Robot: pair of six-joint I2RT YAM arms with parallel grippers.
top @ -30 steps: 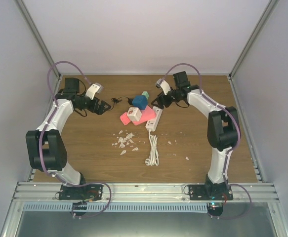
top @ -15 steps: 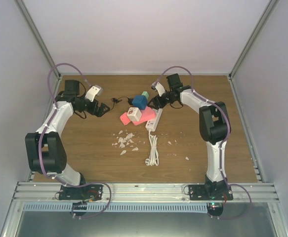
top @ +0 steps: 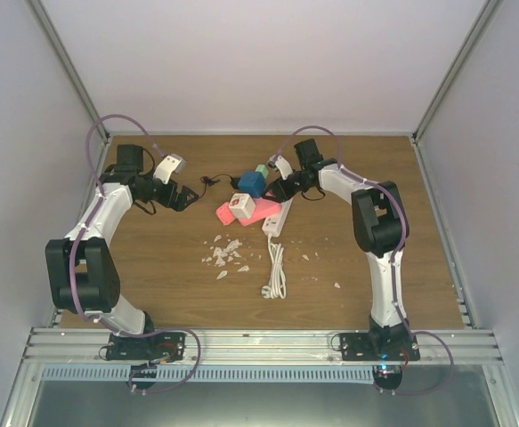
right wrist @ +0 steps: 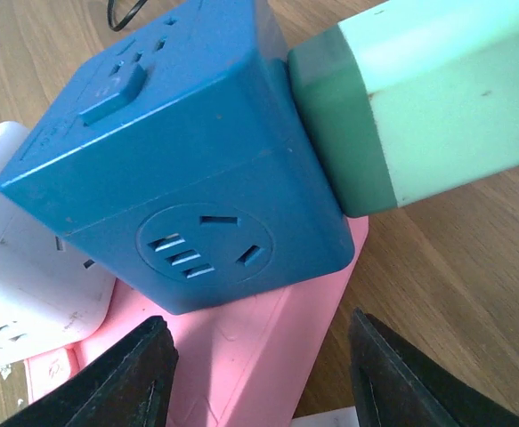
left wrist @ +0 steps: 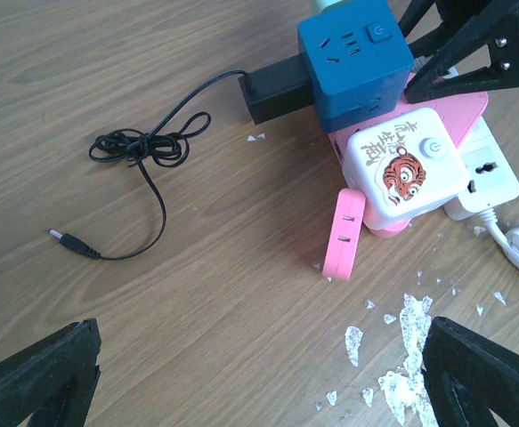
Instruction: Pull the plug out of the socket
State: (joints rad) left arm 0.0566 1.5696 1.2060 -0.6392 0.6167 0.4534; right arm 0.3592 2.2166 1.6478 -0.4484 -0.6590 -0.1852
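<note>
Plug [right wrist: 419, 98], green, in blue socket cube [right wrist: 179, 160] just ahead of spread right jaws; left jaws spread, well apart.

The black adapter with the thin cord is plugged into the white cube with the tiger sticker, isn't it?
Not quite. The black adapter with the thin cord is plugged into the side of the blue cube socket, not the white cube with the tiger sticker. The left wrist view shows this.

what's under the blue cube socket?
A pink slab lies under the blue cube; its near edge shows in the right wrist view. How far it runs beneath, or whether anything else is there, is hidden by the cube.
</note>
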